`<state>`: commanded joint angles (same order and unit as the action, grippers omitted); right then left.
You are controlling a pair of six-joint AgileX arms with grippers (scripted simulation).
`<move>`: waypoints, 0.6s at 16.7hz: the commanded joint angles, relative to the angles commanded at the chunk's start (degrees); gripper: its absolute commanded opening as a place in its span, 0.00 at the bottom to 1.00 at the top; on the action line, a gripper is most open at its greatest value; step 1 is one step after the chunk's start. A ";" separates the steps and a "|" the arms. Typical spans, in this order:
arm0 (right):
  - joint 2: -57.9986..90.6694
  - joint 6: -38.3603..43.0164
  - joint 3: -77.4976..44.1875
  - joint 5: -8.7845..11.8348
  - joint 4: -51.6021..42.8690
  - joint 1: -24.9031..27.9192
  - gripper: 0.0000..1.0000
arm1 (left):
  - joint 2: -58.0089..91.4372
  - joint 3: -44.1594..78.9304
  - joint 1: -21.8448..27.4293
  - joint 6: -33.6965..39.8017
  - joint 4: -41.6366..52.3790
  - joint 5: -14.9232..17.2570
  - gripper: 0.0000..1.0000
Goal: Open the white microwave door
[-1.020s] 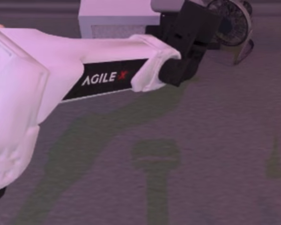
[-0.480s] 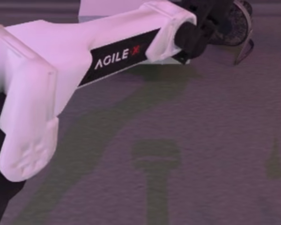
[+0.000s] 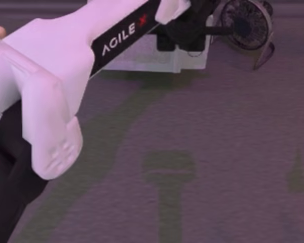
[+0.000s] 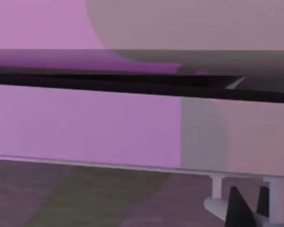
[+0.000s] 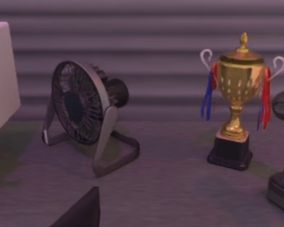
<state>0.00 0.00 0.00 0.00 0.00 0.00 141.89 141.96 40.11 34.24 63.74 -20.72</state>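
White microwave (image 3: 142,58) under left arm lettered "AGILE"; left hand (image 3: 190,30) at door, grip unclear.

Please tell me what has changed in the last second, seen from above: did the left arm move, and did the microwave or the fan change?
The left arm swung toward the top view's far edge, carrying the left gripper up over the white microwave. A white panel now juts out at the microwave's front right corner; whether this is the door starting to open cannot be told. The black fan stayed where it was. The right arm is not in the top view.
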 joint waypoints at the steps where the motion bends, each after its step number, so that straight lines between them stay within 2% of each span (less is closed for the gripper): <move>1: 0.00 0.00 0.00 0.00 0.00 0.00 1.00 | 0.53 1.85 -0.30 0.57 2.21 0.86 0.00; 4: 0.00 0.00 0.00 0.00 0.00 0.00 1.00 | 1.34 4.58 -0.76 1.40 5.25 2.14 0.00; 10: 0.00 0.00 0.00 0.00 0.00 0.00 1.00 | 1.34 4.58 -0.76 1.40 5.25 2.14 0.00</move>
<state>0.00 0.00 0.00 0.00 0.00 0.00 143.23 146.53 39.35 35.64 69.00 -18.58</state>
